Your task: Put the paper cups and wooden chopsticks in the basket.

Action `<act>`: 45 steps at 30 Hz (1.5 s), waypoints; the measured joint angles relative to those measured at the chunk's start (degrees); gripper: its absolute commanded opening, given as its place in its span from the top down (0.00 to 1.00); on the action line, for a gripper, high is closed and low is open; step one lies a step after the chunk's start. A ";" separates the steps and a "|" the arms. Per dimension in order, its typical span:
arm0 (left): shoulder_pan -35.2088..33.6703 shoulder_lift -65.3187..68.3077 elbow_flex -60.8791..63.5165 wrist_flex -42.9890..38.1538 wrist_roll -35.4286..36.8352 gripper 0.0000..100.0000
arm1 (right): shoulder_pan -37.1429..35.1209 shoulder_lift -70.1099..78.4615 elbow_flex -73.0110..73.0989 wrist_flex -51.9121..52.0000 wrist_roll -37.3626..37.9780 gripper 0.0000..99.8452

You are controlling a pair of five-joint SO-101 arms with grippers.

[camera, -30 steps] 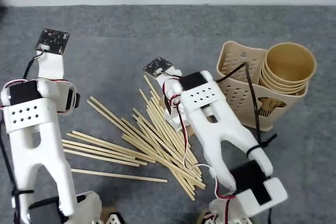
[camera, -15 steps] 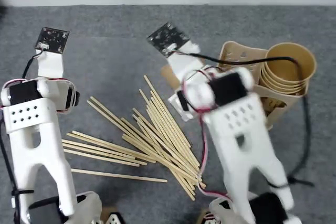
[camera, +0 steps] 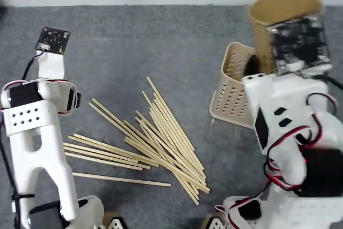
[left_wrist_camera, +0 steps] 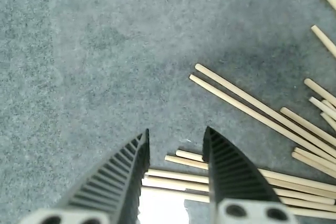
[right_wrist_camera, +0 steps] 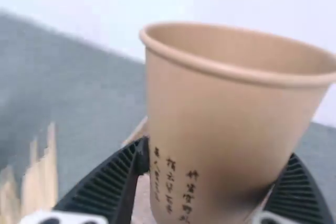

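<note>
R gripper [right_wrist_camera: 215,171]: jaws clamped on either side of the cup [right_wrist_camera: 226,103], low on its wall. Grip looks firm. Cup upright, mouth up. One cup or a nested stack, can't tell.

High view: cup [camera: 284,14] held up at far right of the mat [camera: 134,41], over the far side of the basket [camera: 230,92]. R arm [camera: 289,132] hides most of the basket mouth, so contents not visible.

L gripper [left_wrist_camera: 177,137]: jaws apart, nothing between them, hanging just above the near ends of some chopsticks [left_wrist_camera: 252,106]. Chopsticks [camera: 161,138] lie loose in a fan mid-mat, well apart from the basket.

Step in hand (my read): putting the cup in the basket.

How to do it well:
- Center the cup over the basket mouth first. It looks offset toward the far rim.
- Keep it vertical and go straight down. Any tilt will prob. catch the rim.
- Basket looks light, so a side nudge could slide or tip it. Leave w/o brushing the wall.
- Release only once the base is seated, then go straight up.
- Keep the L arm where it is, clear of the R arm's path.
</note>
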State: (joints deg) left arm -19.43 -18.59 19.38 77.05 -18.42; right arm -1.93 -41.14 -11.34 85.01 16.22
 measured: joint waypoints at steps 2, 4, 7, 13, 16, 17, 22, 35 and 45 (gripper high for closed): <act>0.00 0.00 0.00 0.00 0.00 0.83 | 2.90 -2.02 5.10 -4.13 0.00 0.67; 0.00 0.00 0.00 0.00 0.00 0.83 | 6.24 -4.40 12.31 -10.29 0.00 0.67; 0.00 0.00 0.00 0.00 0.00 0.83 | 9.32 -9.05 25.93 -22.33 0.00 0.67; 0.00 0.00 0.00 0.00 0.00 0.83 | 10.73 -20.40 52.40 -42.99 0.00 0.67; 0.00 0.00 0.00 0.00 0.00 0.83 | 10.81 -24.00 61.19 -50.11 0.00 0.67; 0.00 0.00 0.00 0.00 0.00 0.83 | 10.81 -25.14 63.38 -52.31 0.00 0.67; 0.00 0.00 0.00 0.00 0.00 0.83 | 11.43 -25.58 68.66 -60.75 -0.26 0.67; 0.00 0.00 4.66 -3.60 0.00 0.83 | 13.27 -25.05 69.45 -68.57 -5.10 0.67; 0.00 0.00 4.75 -4.22 0.00 0.83 | 13.27 -11.25 69.45 -77.89 -5.10 0.66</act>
State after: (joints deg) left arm -19.43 -18.59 24.13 72.84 -18.42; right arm 11.34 -52.40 58.11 7.12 11.12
